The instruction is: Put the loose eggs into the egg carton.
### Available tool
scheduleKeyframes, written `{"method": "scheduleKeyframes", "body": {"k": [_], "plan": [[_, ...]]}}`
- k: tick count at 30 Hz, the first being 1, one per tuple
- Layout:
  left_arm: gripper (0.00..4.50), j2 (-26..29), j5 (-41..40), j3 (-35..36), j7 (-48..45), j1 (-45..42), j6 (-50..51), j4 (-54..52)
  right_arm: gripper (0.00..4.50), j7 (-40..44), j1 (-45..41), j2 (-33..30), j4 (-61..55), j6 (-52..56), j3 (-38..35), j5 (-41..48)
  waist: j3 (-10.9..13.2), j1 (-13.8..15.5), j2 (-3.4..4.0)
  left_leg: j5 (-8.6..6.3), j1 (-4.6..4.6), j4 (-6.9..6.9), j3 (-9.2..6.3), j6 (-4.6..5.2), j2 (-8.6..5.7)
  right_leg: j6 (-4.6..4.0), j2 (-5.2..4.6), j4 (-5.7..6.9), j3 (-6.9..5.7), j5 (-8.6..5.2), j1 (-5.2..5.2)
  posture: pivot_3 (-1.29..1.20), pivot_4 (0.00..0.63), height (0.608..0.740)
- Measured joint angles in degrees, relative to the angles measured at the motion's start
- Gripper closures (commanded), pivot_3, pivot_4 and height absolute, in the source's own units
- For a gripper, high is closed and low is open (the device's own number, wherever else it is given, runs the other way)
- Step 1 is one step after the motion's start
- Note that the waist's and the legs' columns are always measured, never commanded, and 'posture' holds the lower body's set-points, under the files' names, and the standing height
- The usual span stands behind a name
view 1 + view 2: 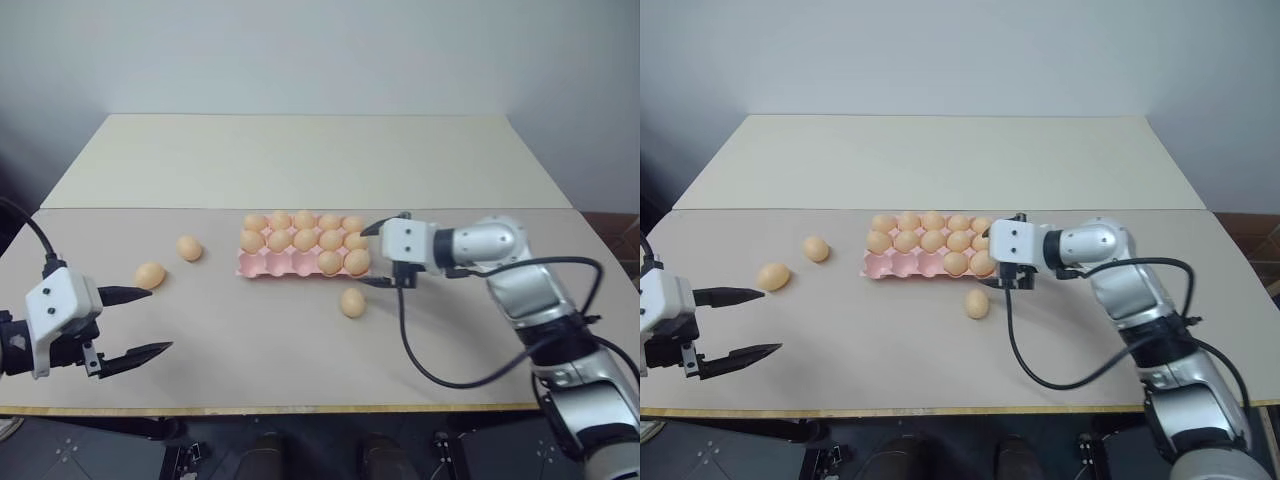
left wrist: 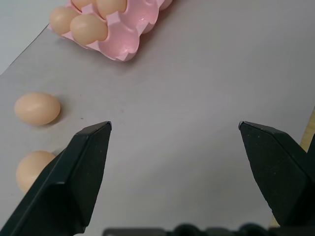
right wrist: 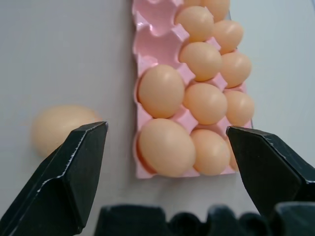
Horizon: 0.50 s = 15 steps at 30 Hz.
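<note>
Pink carton (image 1: pixel 262 265) with three near cups empty; one egg (image 1: pixel 352 302) just beside the right gripper (image 1: pixel 378 255) — wide, empty; two eggs (image 1: pixel 150 275) nearer the left gripper (image 1: pixel 150 322), also wide

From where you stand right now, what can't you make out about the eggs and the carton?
- Egg carton, eye views: right gripper covers its right end.
- Egg carton, left wrist view: cut off by the picture edge.
- Loose egg, right wrist view: partly behind a finger.
- Loose egg, left wrist view: partly behind a finger.
</note>
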Motion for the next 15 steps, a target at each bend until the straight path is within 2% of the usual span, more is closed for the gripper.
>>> {"method": "scheduleKeyframes", "body": {"k": [7, 11, 15], "plan": [[0.00, -0.57, -5.10, 0.46, -0.49, -2.29, 1.24, -1.28, 0.02, 7.74, 8.88, -13.10, -11.50, 8.73, -12.56, 13.15, 0.00, 0.10, 0.00, 0.00, 0.05, 0.02, -0.04, 0.00, 0.00, 0.00, -0.01, -0.01, -0.02, 0.00, 0.07, 0.00, 0.150, 0.740], [0.00, -0.59, -9.06, 2.48, -1.68, -3.41, 2.62, -1.37, 0.02, 12.69, 16.15, -21.46, -13.03, 11.05, -23.24, 19.30, 0.00, 0.10, 0.00, 0.00, 0.08, 0.02, -0.03, 0.01, 0.02, 0.00, 0.01, -0.04, -0.02, 0.00, 0.10, 0.00, 0.150, 0.740], [0.00, -0.56, -10.76, 3.66, -2.47, -3.61, 2.94, -1.38, 0.02, 15.55, 22.71, -25.57, -13.77, 12.39, -30.64, 22.72, 0.00, -0.17, 0.00, -0.01, 0.37, -0.01, 0.02, 0.02, 0.06, 0.00, 0.05, -0.08, 0.04, 0.00, 0.40, 0.00, 0.150, 0.740]]}}
